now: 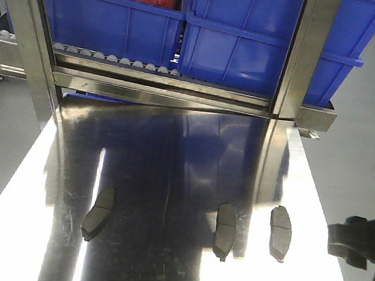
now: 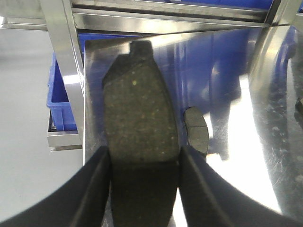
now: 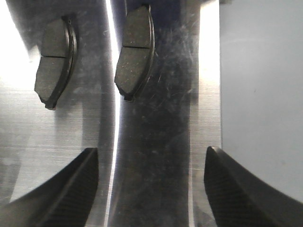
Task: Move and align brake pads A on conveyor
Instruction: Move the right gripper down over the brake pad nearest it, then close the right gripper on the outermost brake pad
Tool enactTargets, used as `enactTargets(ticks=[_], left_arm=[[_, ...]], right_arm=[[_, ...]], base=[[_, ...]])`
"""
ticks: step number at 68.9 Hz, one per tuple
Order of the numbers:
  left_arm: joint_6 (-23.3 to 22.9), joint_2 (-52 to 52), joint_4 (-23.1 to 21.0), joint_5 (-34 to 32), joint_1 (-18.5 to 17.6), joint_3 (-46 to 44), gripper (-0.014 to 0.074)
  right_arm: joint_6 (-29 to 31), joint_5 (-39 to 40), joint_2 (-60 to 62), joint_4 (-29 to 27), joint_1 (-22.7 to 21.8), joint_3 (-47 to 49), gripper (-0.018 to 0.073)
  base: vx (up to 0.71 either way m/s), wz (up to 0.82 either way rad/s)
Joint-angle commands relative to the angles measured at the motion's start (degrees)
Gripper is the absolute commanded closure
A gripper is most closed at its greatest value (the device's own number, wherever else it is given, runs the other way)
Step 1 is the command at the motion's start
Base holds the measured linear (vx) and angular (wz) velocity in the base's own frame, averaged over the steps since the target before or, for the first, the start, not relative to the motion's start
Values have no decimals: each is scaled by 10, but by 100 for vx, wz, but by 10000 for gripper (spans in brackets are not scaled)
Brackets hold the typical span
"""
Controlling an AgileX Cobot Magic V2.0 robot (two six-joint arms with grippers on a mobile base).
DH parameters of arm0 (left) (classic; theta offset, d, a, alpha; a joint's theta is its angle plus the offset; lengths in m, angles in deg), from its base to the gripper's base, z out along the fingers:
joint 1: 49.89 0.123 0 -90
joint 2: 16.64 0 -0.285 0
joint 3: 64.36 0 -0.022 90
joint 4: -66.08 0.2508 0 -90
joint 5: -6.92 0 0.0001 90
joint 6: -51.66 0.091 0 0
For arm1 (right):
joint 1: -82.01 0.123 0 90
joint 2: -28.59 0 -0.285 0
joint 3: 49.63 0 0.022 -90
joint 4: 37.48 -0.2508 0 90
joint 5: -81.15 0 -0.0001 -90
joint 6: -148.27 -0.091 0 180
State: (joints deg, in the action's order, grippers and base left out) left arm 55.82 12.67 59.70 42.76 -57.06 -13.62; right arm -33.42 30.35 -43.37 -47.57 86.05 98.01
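Note:
Three brake pads A lie on the shiny steel tabletop [image 1: 171, 172]: one at the left [image 1: 98, 213], one in the middle [image 1: 224, 231], one at the right [image 1: 280, 231]. My left gripper [image 2: 144, 151] is shut on another dark grey brake pad [image 2: 137, 113], held lengthwise above the table's left edge, with a lying pad [image 2: 196, 131] just beyond it. My right gripper [image 3: 151, 156] is open and empty over the table's right edge; two pads [image 3: 56, 61] [image 3: 134, 52] lie ahead of it to the left. The conveyor is behind the table.
Blue bins [image 1: 113, 18] [image 1: 250, 50] stand on a roller track [image 1: 115, 58] behind the table, between steel frame posts [image 1: 24, 36] [image 1: 296, 65]. Grey floor [image 3: 260, 94] drops away past the table's right edge. A dark arm part [image 1: 358, 242] shows at the right.

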Motion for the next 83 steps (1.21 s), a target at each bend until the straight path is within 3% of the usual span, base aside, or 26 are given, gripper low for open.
enactTargets(ticks=[1, 10, 19, 26, 83], left_arm=[[-2, 3, -8, -50, -3, -17, 603], [-2, 3, -8, -50, -3, -17, 603], [-2, 3, -8, -50, -3, -17, 603], [-2, 3, -8, -50, -3, -17, 603], [-2, 3, -8, -48, -3, -17, 603]], right_arm=[[12, 11, -37, -12, 4, 39, 88], [5, 15, -93, 4, 45, 72, 88], [-71, 23, -156, 60, 81, 111, 88], [-99, 17, -203, 73, 81, 142, 88], [-115, -1, -425, 71, 81, 277, 88]], base=[[0, 0], [0, 0], [0, 0], [0, 0], [0, 0]])
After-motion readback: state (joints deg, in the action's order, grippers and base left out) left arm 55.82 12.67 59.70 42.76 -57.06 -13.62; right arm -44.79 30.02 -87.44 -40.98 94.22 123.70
